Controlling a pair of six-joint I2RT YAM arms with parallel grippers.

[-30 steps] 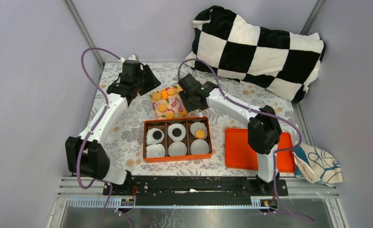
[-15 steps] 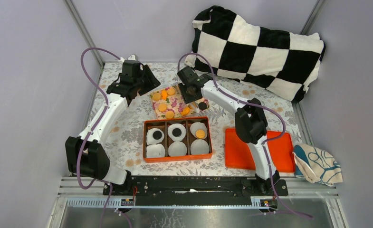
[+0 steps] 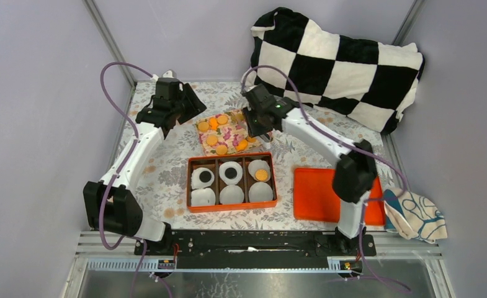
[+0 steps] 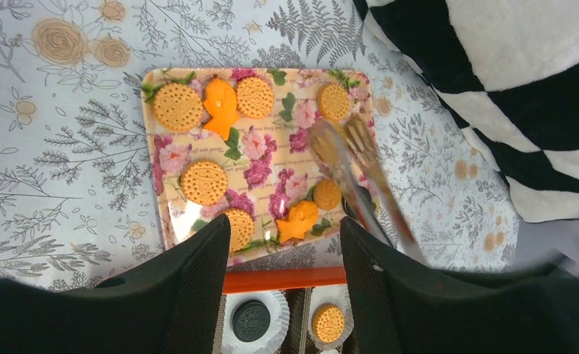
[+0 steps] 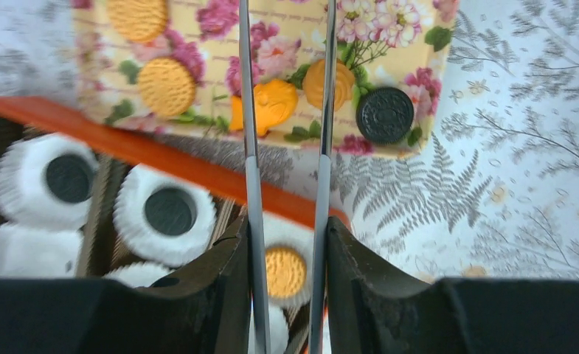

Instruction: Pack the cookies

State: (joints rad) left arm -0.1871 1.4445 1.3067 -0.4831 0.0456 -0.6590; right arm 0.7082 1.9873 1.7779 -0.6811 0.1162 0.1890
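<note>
Pick step: right gripper point(image 5: 285, 230) clamps the tongs point(image 4: 354, 168), arms partly squeezed, tips hovering empty over the floral tray point(image 4: 268, 158) where most cookies point(image 4: 203, 181) lie; three already sit in cups point(image 5: 127, 212) in the orange box point(image 3: 231, 208). Next needs the tips lowered astride one cookie, then a squeeze. Left gripper point(image 4: 282, 247) gapes wide, holding nothing

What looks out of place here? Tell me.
Nothing is spilled or broken. A checkered pillow lies at the back, an odd thing to find beside a packing job. The only dark cookie on the floral plate sits at its very corner.
</note>
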